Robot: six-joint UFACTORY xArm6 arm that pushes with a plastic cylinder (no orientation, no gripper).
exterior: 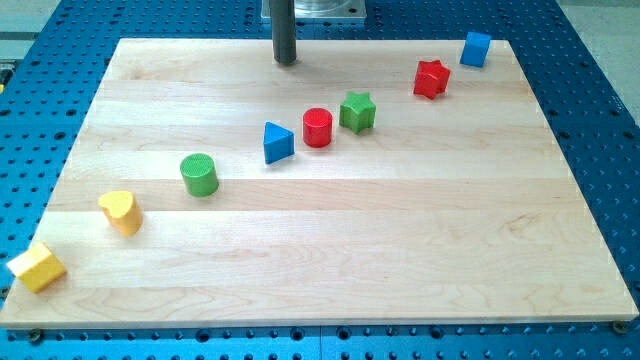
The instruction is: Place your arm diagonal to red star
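The red star [432, 78] lies near the view's top right of the wooden board [330, 270]. My tip [287, 61] rests near the board's top edge, around the middle, far to the left of the red star and slightly above its level. A blue cube [476, 48] sits just up and right of the star. A green star [357, 111] lies down and left of it.
A red cylinder [317, 127] and a blue triangle [277, 142] sit mid-board. A green cylinder [199, 174], a yellow heart [121, 211] and a yellow block [37, 266] trail toward the bottom left. The blue perforated table [600, 150] surrounds the board.
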